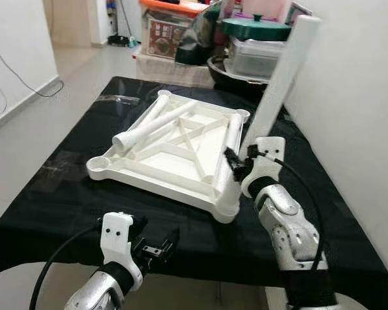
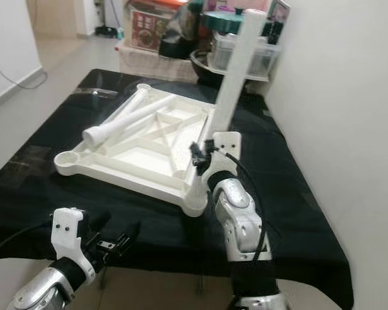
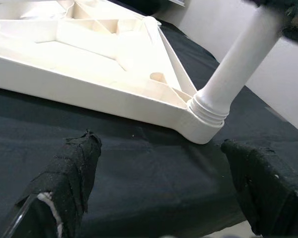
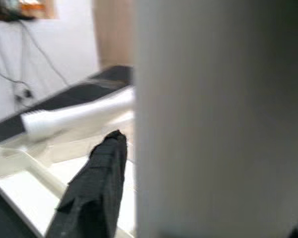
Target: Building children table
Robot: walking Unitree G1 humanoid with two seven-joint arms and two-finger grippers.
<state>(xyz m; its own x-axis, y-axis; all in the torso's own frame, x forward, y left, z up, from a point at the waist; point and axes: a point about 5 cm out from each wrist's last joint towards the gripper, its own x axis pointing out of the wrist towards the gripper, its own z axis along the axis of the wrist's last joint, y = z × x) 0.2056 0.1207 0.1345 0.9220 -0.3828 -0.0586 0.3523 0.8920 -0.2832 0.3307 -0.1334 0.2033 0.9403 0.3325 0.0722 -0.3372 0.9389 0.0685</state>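
Fingers of the right gripper (image 1: 236, 165) stand open around the long white plastic table leg (image 1: 279, 81) — its base sits in the near corner socket of the upturned white plastic tabletop (image 1: 170, 145) beside us. Our left gripper (image 1: 156, 248) hangs spread apart, short of that corner; the leg blurs across our right wrist view.

Two black fingers (image 3: 67, 173) spread apart over the black-draped counter (image 3: 149, 168), near the white tabletop's (image 3: 89, 64) corner socket, where a white leg (image 3: 241, 69) stands.
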